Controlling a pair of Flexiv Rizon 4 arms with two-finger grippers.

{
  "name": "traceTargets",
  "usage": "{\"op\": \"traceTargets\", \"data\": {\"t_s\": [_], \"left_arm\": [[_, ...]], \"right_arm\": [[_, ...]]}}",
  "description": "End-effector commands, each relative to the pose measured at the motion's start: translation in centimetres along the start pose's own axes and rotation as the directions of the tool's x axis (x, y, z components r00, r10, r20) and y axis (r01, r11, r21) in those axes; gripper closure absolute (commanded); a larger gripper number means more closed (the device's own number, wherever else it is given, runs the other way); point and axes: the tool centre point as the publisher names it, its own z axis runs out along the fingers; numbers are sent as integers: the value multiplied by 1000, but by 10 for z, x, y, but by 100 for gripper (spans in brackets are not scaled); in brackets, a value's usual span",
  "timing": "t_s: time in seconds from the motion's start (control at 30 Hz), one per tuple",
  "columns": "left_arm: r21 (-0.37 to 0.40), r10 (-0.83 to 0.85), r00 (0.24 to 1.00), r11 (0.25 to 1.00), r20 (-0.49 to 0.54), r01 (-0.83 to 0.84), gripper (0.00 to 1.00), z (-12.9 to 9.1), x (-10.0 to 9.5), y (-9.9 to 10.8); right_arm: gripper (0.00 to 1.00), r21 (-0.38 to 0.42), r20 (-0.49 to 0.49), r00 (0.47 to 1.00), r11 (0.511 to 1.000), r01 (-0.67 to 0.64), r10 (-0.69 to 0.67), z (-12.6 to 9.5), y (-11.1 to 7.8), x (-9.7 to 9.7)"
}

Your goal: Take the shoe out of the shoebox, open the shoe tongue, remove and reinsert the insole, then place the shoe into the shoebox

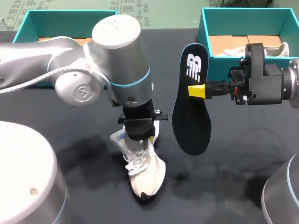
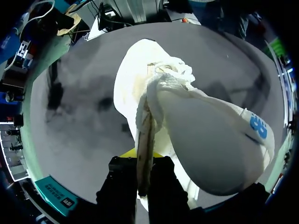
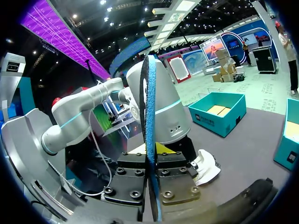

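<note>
Nearest: left arm [image 1: 117,60], masking shoe [image 1: 147,175] heel. Left gripper [image 2: 140,154] clamped on shoe's side wall, toe toward near table [image 1: 70,135] edge. Right gripper [image 1: 196,91] pinched on insole [image 1: 191,123] mid-length, aloft, logo end farthest.

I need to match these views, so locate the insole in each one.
Head view: insole held in the right gripper, right of the shoe.
Left wrist view: not in it; only the shoe shows.
Right wrist view: edge-on in the right gripper.
Shared landmark: the shoe, in all three.
</note>
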Motion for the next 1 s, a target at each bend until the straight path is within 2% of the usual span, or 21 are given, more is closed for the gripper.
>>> {"op": "traceTargets", "data": {"t_s": [0.03,0.67,1.0], "left_arm": [[14,-2,1000,1000,-19,3,100,9,-9,5],[29,97,994,995,-59,-95,100,34,-21,3],[35,138,987,990,-82,-136,100,46,-31,11]], "right_arm": [[100,-2,4,1000,1000,0,0,1,-2,1],[100,-2,4,1000,1000,0,0,1,-2,1],[100,-2,4,1000,1000,0,0,1,-2,1]]}}
